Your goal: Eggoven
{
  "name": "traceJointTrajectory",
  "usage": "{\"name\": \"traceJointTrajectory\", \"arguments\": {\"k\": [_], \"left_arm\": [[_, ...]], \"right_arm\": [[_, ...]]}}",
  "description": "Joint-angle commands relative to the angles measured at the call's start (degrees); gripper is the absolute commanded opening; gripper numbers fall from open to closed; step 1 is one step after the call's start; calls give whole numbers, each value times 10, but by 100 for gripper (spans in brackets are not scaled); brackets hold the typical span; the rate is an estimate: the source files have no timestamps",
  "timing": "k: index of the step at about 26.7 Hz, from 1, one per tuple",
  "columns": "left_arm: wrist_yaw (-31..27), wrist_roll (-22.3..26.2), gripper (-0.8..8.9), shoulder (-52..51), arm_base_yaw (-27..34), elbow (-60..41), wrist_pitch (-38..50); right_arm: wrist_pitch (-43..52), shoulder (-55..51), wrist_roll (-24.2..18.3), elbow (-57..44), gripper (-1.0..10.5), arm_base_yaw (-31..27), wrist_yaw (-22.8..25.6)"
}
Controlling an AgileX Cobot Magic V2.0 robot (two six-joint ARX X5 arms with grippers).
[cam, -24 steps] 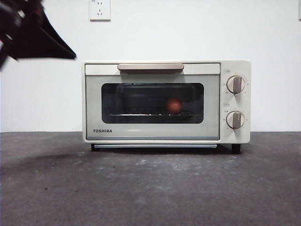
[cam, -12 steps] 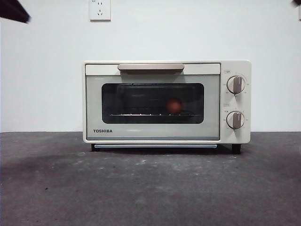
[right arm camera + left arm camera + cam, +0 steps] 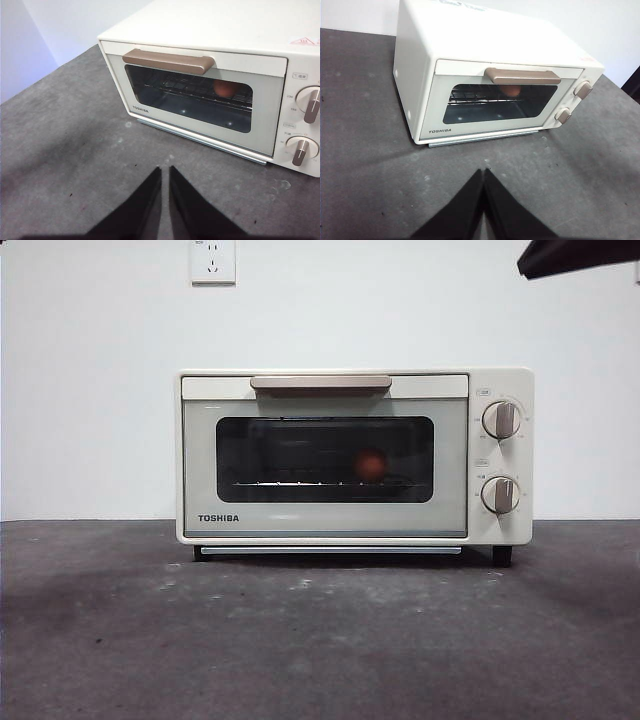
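Observation:
The cream TOSHIBA oven (image 3: 330, 522) stands mid-table with its glass door closed. Behind the glass, the reddish-brown egg (image 3: 372, 464) rests on the wire rack, right of centre. The left wrist view shows the oven (image 3: 470, 40) and the egg (image 3: 510, 90) under the handle. My left gripper (image 3: 483, 172) is shut and empty, hovering over the table in front of the oven. The right wrist view shows the oven (image 3: 225, 25) and egg (image 3: 226, 88) too. My right gripper (image 3: 165, 170) is shut on nothing, in front of the door.
Two grey knobs (image 3: 500, 420) sit on the oven's right panel. The brown door handle (image 3: 320, 383) runs along the top of the door. A wall socket (image 3: 212, 260) is on the white wall behind. A black arm tip (image 3: 580, 255) shows at the top right corner.
The dark arm at the top left of the front view has withdrawn out of sight. A black tip has come in at the top right corner. Oven and egg have not moved.

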Motion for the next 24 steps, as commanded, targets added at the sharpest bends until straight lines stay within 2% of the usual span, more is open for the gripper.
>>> {"name": "traceJointTrajectory", "arguments": {"k": [1, 6, 24], "left_arm": [[1, 7, 7, 3, -3, 11, 2], [1, 7, 7, 3, -3, 11, -3], [1, 7, 7, 2, -3, 11, -3]], "right_arm": [[14, 2, -9, 4, 5, 4, 1], [13, 2, -8, 5, 5, 3, 20], [13, 2, -8, 5, 5, 3, 20]]}}
